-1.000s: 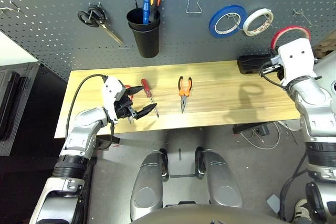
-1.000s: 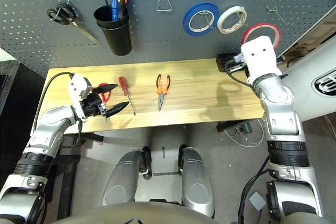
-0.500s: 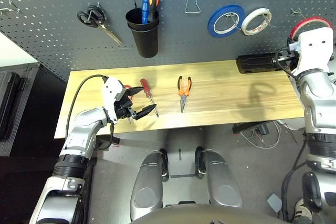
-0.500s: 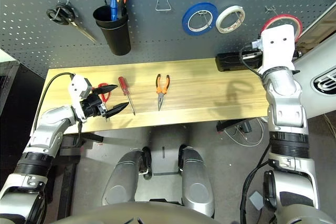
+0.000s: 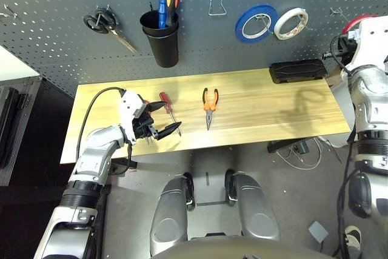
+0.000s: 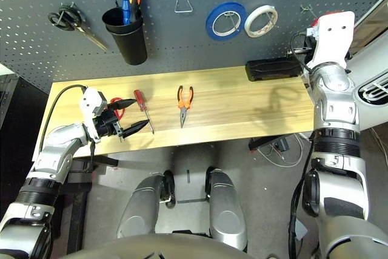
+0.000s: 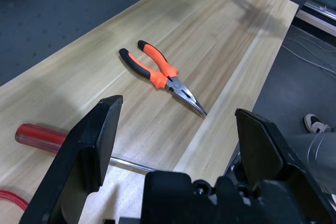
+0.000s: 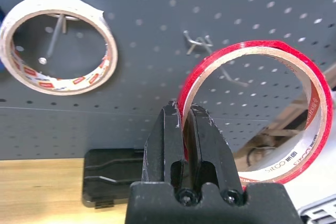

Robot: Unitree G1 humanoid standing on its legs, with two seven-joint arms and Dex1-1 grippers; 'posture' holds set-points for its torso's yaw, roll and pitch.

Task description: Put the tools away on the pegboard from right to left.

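My right gripper (image 8: 188,115) is shut on the thin red tape ring (image 8: 251,51), held up against the pegboard (image 5: 60,34) at its far right. A metal hook (image 8: 202,42) shows just behind the ring's upper edge. On the table lie the orange-handled pliers (image 5: 210,99) in the middle and the red-handled screwdriver (image 5: 165,100) to their left. My left gripper (image 5: 166,117) hovers open over the table's front left, beside the screwdriver. The red-handled scissors (image 6: 115,102) lie mostly hidden under it.
On the pegboard hang black-handled scissors (image 5: 103,21), a black cup (image 5: 162,43) with screwdrivers in it, a bare wire hook (image 5: 217,8), a blue tape roll (image 5: 257,23) and a white one (image 5: 290,22). A black box (image 5: 298,71) sits at the wooden table's (image 5: 267,113) back right.
My right arm has carried the red tape ring up and to the right, to the board's far right hook. The left arm has stayed put. The camera shifted slightly.
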